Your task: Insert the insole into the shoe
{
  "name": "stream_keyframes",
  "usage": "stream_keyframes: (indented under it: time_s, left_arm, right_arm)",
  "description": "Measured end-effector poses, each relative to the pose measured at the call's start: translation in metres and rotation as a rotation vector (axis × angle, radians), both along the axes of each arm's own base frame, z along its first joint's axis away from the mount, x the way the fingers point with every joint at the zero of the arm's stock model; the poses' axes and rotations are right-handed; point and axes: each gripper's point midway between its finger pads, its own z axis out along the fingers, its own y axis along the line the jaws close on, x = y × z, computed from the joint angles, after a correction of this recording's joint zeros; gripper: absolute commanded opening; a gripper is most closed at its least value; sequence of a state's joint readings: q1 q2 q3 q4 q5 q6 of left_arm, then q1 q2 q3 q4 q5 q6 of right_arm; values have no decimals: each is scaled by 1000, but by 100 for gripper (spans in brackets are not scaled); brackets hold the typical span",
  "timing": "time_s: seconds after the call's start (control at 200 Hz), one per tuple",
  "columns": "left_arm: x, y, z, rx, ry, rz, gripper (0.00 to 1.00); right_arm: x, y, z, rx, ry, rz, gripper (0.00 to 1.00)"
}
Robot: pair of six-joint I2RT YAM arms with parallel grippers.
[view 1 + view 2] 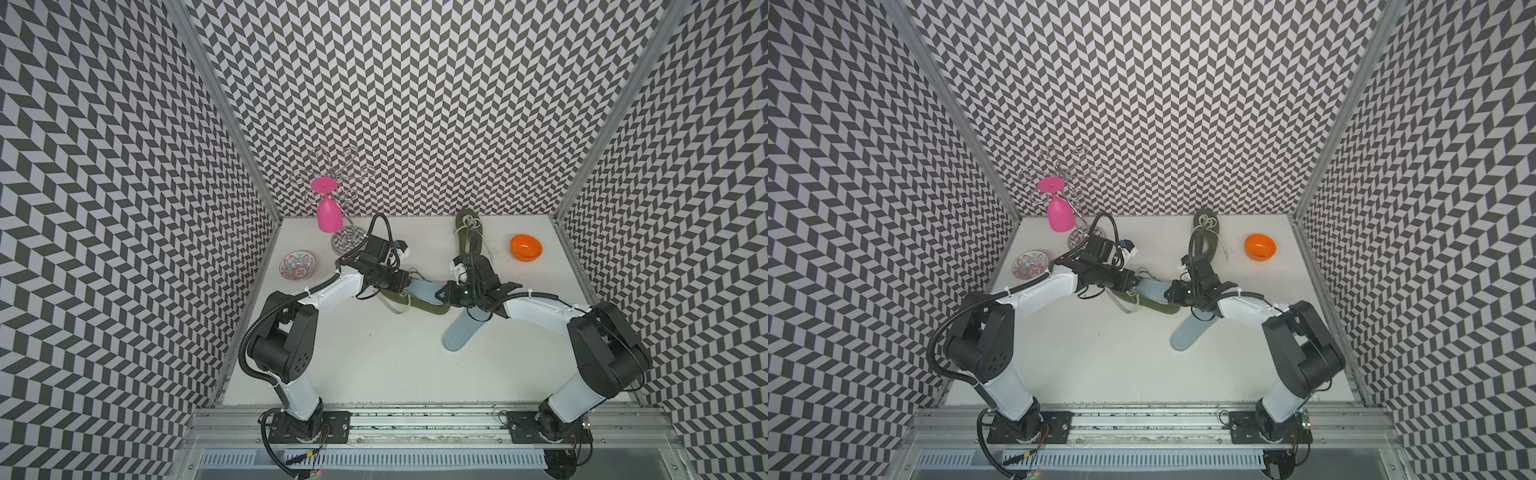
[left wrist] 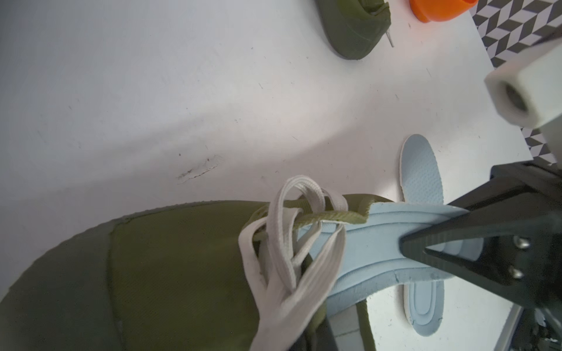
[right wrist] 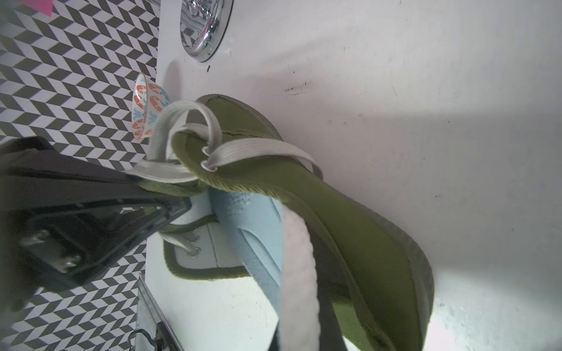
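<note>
Blue insole [image 2: 374, 240] part-way into olive shoe [image 2: 182, 258] (heel end out), right claw [image 2: 406, 244] pinching it, left claw [image 3: 184, 203] clamped on shoe's edge; seating left to do.

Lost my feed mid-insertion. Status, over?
Left gripper shut on shoe, at the laced edge. Right gripper shut on insole; front end inside, heel end out. Laces crossing the opening.
</note>
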State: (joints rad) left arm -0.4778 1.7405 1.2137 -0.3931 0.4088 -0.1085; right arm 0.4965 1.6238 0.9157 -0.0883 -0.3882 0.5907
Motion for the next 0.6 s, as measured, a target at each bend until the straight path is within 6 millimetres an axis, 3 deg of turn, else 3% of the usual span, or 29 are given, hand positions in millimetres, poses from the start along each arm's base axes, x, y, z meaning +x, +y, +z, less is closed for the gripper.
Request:
stream_keyframes:
  time_s: [0.21, 0.601]
  left_arm:
    - [-3, -5, 1, -4, -11, -25, 0]
    - [-2, -9, 6, -43, -7, -36, 0]
  right_arm:
    - [3, 7, 5, -13, -13, 32, 0]
    - [8, 24, -6, 13, -10, 54, 1]
